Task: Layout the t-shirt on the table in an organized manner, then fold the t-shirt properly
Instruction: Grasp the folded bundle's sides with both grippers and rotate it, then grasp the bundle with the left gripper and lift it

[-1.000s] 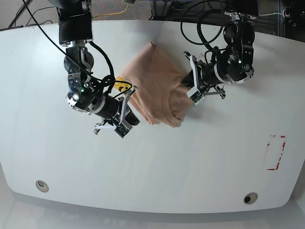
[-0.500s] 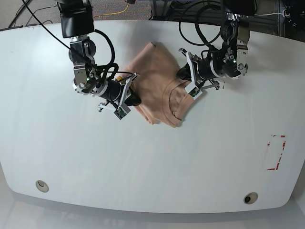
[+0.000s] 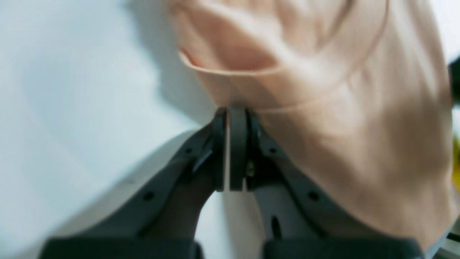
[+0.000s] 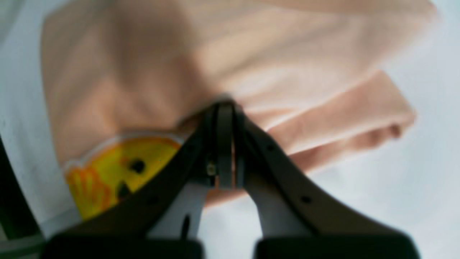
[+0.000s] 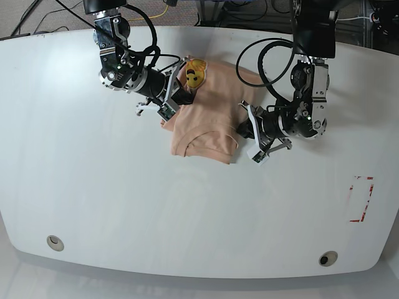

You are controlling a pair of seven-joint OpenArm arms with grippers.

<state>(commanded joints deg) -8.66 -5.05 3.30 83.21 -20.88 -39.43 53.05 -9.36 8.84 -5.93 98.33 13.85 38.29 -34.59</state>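
Note:
The peach t-shirt (image 5: pixel 209 118) lies bunched on the white table (image 5: pixel 124 205), back of centre, with its yellow smiley print (image 5: pixel 193 73) turned up at the far edge. My right gripper (image 5: pixel 180 94), on the left of the base view, is shut on a fold of the shirt just beside the print (image 4: pixel 118 169). In the right wrist view its tips (image 4: pixel 224 108) pinch the cloth. My left gripper (image 5: pixel 242 130) is shut on the shirt's right-hand edge, and the left wrist view shows a hemmed edge (image 3: pixel 230 72) clamped at the tips (image 3: pixel 230 111). Both wrist views are blurred.
A red tape rectangle (image 5: pixel 360 199) marks the table at the right. Two round grommets (image 5: pixel 55 242) (image 5: pixel 326 258) sit near the front edge. Cables and floor lie beyond the table's back edge.
My right gripper has pulled its fold toward the back, turning the smiley print up. My left gripper has drawn the right edge toward the front. The shirt has shifted and changed shape.

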